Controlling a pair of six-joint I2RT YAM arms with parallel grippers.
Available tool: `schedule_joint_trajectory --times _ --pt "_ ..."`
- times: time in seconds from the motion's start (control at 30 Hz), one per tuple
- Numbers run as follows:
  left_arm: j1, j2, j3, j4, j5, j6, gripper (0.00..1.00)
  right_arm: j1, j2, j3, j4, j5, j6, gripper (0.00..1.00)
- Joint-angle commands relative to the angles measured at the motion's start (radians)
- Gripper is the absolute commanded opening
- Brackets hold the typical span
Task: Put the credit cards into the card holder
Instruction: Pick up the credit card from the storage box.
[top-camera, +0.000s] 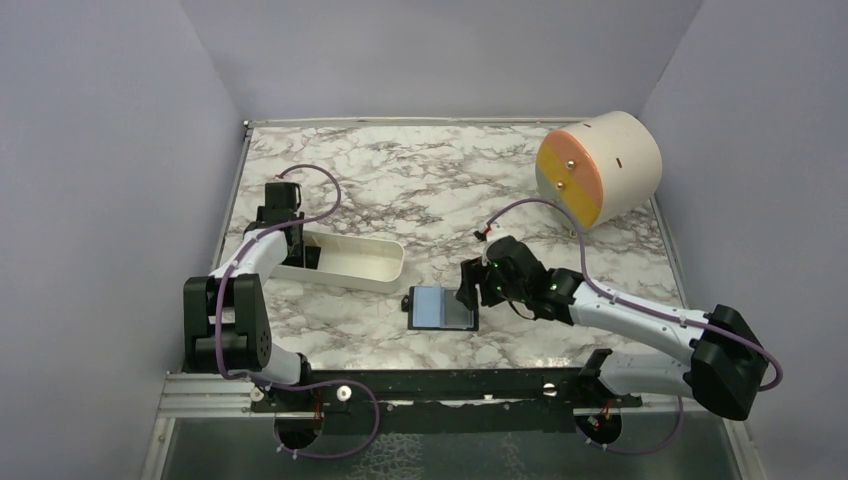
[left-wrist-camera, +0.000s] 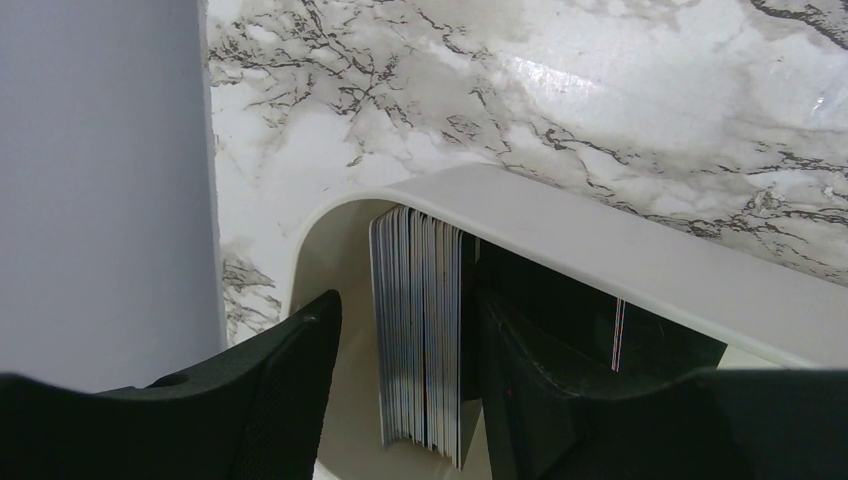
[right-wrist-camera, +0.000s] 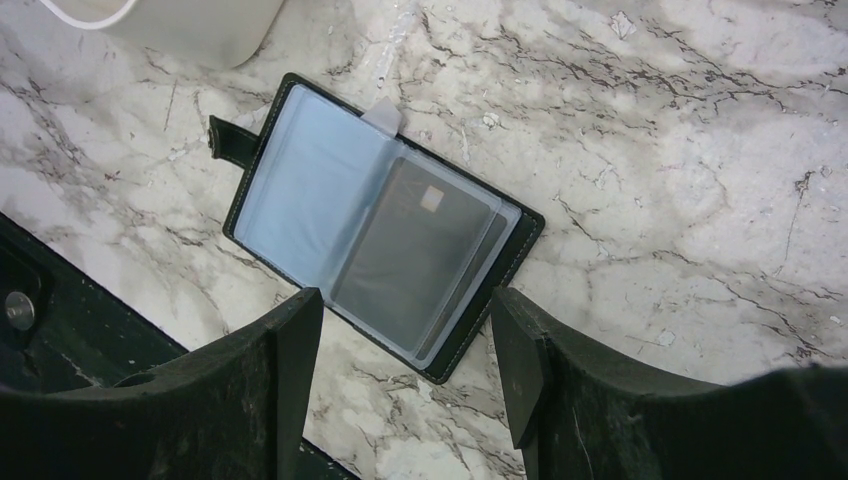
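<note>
Left gripper (left-wrist-camera: 405, 300) jaws half-wide, straddling credit cards (left-wrist-camera: 420, 340); one finger touches stack, other just apart, no grip seen. Cards stand on edge at end of white tray (left-wrist-camera: 600, 240). Probably light, stiff, slippery: pinch flat faces near top edge. Right gripper (right-wrist-camera: 405, 300) wide open above open card holder (right-wrist-camera: 300, 180).

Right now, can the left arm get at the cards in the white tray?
Probably yes: its hand sits inside the tray, straddling the upright card stack, with nothing in the way.
</note>
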Motion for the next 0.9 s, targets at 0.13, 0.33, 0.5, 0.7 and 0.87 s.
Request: schedule_joint_trajectory --times 0.13,0.33,0.5,0.7,0.87 --pt "0.004 -0.009 0.034 -0.017 -0.085 -0.01 0.53 -0.004 -0.037 -0.019 0.016 0.002 -0.002 0.63" --pt "0.003 -0.019 0.031 -0.016 -0.099 -0.014 0.5 -0.004 -0.041 -0.021 0.016 0.004 -0.002 0.63" --pt "0.003 -0.023 0.031 -0.015 -0.096 -0.013 0.48 -0.004 -0.041 -0.022 0.016 0.005 -0.003 0.63" --pt "0.003 -0.024 0.032 -0.017 -0.094 -0.008 0.44 -0.004 -0.043 -0.024 0.017 0.002 -0.003 0.63" --pt "0.003 -0.031 0.032 -0.016 -0.095 -0.008 0.43 -0.004 -0.042 -0.024 0.018 0.004 -0.005 0.63"
